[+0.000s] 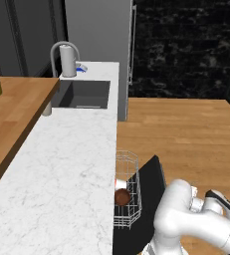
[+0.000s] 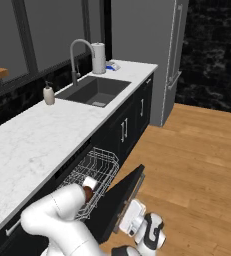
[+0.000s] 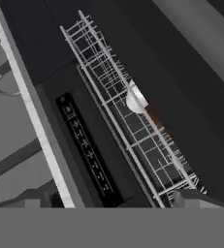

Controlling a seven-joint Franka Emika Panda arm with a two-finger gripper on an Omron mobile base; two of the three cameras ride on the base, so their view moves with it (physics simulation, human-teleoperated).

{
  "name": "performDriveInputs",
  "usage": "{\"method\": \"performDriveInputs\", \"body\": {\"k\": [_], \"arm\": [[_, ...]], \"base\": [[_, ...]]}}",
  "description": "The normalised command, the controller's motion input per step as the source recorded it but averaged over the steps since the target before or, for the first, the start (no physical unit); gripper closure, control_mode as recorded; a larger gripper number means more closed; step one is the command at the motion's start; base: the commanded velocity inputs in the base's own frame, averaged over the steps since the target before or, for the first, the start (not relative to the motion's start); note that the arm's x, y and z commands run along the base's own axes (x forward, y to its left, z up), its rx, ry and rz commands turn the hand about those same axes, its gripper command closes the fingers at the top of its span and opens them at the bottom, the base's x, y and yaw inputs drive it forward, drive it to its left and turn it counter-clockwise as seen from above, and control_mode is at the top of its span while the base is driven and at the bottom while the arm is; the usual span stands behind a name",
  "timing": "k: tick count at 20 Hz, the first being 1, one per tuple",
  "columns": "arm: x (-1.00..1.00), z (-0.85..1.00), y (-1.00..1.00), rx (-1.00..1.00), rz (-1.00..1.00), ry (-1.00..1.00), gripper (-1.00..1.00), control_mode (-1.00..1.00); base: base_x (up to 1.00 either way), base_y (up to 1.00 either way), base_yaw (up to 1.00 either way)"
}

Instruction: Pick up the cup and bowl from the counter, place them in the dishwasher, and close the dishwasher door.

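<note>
Now hand [image 2: 135,220] spread wide, empty, by door [image 2: 122,197]; cup [image 2: 90,182] & bowl [image 2: 88,193] in rack [image 2: 99,165].

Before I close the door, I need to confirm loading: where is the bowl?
The bowl sits in the dishwasher's white wire rack, right beside the cup, below the counter edge in the left base view.

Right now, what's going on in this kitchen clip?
The cup and the bowl already sit in the dishwasher's wire rack, which is pulled out from under the counter. The dishwasher door stands partly raised, not shut. The robot's arm reaches low beside the door, and its gripper is open and holds nothing. Closing the door looks like the step left.
</note>
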Motion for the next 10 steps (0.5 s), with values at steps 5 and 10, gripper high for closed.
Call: {"method": "performDriveInputs", "body": {"k": [5, 10], "arm": [[0.26, -0.67, -0.14, 0.06, 0.13, 0.08, -1.00, -1.00], [0.18, -0.02, -0.72, 0.00, -0.03, 0.07, -1.00, -1.00]], "base": [[0.00, 0.00, 0.00], [0.00, 0.00, 0.00]]}}
